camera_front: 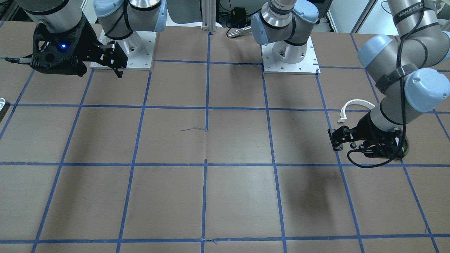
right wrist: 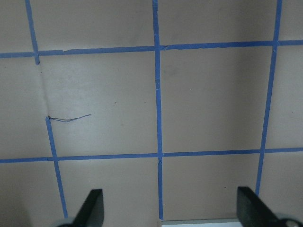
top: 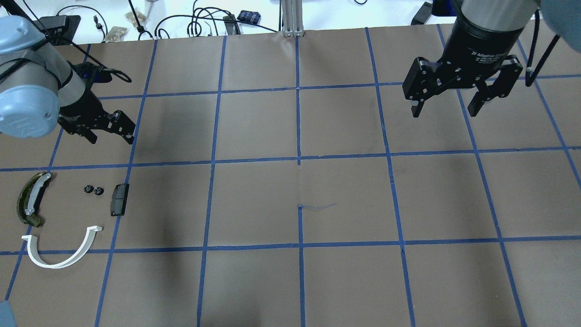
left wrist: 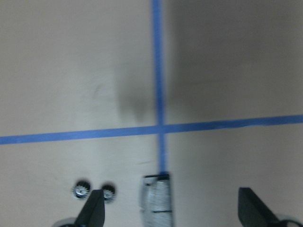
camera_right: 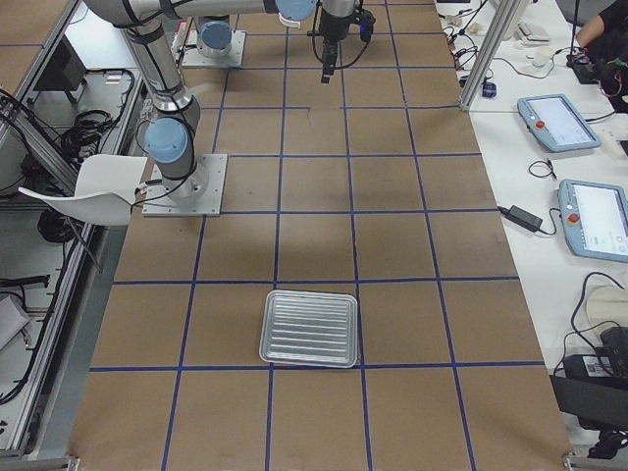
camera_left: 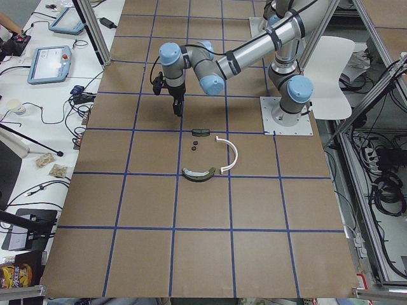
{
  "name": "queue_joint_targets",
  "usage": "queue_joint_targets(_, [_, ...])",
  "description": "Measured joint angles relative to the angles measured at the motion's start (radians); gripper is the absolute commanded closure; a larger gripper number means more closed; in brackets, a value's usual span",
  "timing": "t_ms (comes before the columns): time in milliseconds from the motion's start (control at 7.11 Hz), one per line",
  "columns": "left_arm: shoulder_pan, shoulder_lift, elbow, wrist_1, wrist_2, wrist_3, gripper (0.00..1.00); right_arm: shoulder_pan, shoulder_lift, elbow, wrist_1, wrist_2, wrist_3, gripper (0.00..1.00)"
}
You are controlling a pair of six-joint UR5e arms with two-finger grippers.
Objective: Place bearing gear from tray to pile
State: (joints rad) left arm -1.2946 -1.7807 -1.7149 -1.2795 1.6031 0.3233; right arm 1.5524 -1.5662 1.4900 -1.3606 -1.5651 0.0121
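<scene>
Two small black bearing gears (top: 91,190) lie in the pile between an olive-green curved piece (top: 31,200) and a dark grey block (top: 119,205), with a white half-ring arc (top: 61,252) nearer the robot. My left gripper (top: 112,137) is open and empty, hovering just beyond the gears. In the left wrist view the gears (left wrist: 94,190) and the block (left wrist: 157,202) show between its fingers (left wrist: 93,213). The tray (camera_right: 309,329) lies far to my right with nothing on it; a sliver of it (camera_front: 1,103) shows in the front view. My right gripper (top: 445,110) is open and empty, high above bare table.
The table is brown paper with a blue tape grid (top: 298,159). The two arm bases stand on white plates (camera_front: 290,59). Cables and small items lie past the far edge (top: 199,20). Operator desks with tablets (camera_right: 559,123) run along one long side.
</scene>
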Motion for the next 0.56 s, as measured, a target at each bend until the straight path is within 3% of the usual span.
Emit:
queue_joint_targets(281, [-0.181,0.060,0.199,-0.241,-0.025,-0.168,0.00,-0.001,0.000,0.000,-0.001,-0.001,-0.002,0.00])
queue_joint_targets(562, [-0.277,0.126,0.318,-0.394,-0.029,-0.215,0.00,-0.001,0.000,-0.001,-0.001,-0.001,-0.003,0.00])
